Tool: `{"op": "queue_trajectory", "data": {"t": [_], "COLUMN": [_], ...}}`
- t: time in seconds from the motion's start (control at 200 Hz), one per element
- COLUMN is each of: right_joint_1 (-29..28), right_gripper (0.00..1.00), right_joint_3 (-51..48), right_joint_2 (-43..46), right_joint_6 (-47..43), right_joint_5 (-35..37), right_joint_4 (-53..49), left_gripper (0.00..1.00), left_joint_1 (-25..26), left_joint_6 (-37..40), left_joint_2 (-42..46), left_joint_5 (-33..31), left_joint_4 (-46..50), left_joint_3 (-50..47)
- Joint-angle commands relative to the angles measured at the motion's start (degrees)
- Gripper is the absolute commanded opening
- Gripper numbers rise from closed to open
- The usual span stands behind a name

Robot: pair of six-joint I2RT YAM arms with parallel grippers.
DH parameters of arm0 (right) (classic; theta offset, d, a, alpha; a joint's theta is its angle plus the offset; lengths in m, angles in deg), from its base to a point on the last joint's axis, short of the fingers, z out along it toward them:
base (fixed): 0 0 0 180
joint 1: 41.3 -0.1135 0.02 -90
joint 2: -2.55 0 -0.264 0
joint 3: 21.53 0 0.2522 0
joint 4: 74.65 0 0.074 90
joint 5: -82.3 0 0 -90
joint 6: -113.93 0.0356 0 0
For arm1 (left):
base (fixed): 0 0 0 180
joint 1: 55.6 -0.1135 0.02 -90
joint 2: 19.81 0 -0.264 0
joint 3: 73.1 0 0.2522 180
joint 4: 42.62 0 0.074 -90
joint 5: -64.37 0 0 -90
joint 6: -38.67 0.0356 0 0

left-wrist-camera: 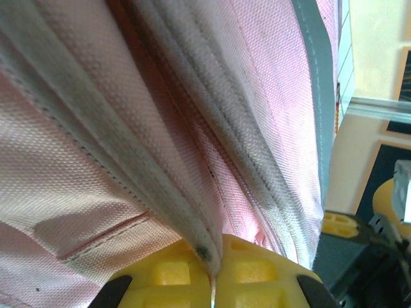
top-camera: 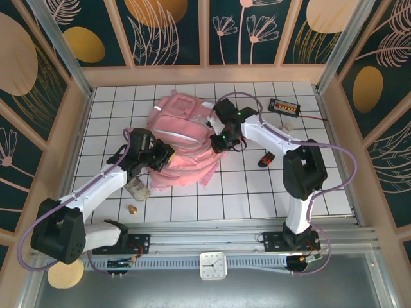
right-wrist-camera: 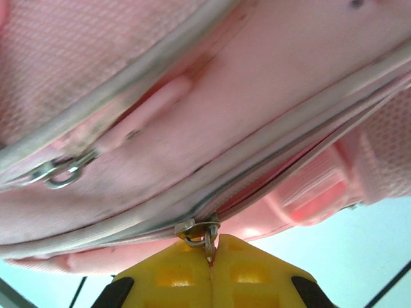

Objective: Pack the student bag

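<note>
Backpack gripped from both sides

The student bag (top-camera: 182, 122) lies slumped on the white tiled table (top-camera: 257, 192). At the bag's near-left edge, the left gripper (left-wrist-camera: 215, 273) has its yellow fingers (left-wrist-camera: 167, 269) pressed together on a piped fabric seam. At the bag's right side, the right gripper (right-wrist-camera: 210, 253) is clamped on a metal zipper pull (right-wrist-camera: 204, 232).

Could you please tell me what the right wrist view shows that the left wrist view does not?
Right wrist view: the right gripper shut on a metal zipper pull, with a second metal ring further left. Left wrist view: the left gripper pinching a pale piped seam, beside a grey strip. Both: the student bag in pink fabric, close up, above shut yellow fingers.
</note>
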Motion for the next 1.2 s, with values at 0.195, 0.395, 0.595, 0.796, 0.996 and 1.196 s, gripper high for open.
{"op": "queue_trajectory", "data": {"t": [0.195,0.395,0.595,0.796,0.996,1.196], "right_joint_1": [9.4,12.1,12.5,12.5,13.8,14.0], "right_gripper": [0.0,0.0,0.18,0.99,0.99,0.92], "right_joint_3": [3.5,10.3,13.2,8.6,-1.6,-6.5], "right_joint_2": [-6.4,-11.8,-13.0,-3.9,11.6,11.8], "right_joint_6": [-6.0,-9.0,-8.1,-4.5,9.4,12.7], "right_joint_5": [10.3,12.8,9.4,5.0,0.7,-20.7], "right_joint_4": [5.0,7.4,8.2,12.5,25.0,27.6], "left_gripper": [0.0,0.0,0.0,0.0,0.01,0.34], "left_joint_1": [-2.4,-2.6,-2.5,-2.1,1.1,4.0], "left_joint_6": [8.1,9.4,8.5,1.7,-0.3,-0.7], "left_joint_2": [0.2,-0.5,-2.2,-4.3,-8.3,-9.4], "left_joint_5": [2.5,3.4,4.2,5.1,4.2,3.8], "left_joint_4": [5.2,6.5,4.4,-5.5,-9.1,-7.1], "left_joint_3": [1.8,2.3,3.4,3.1,5.6,6.3]}}
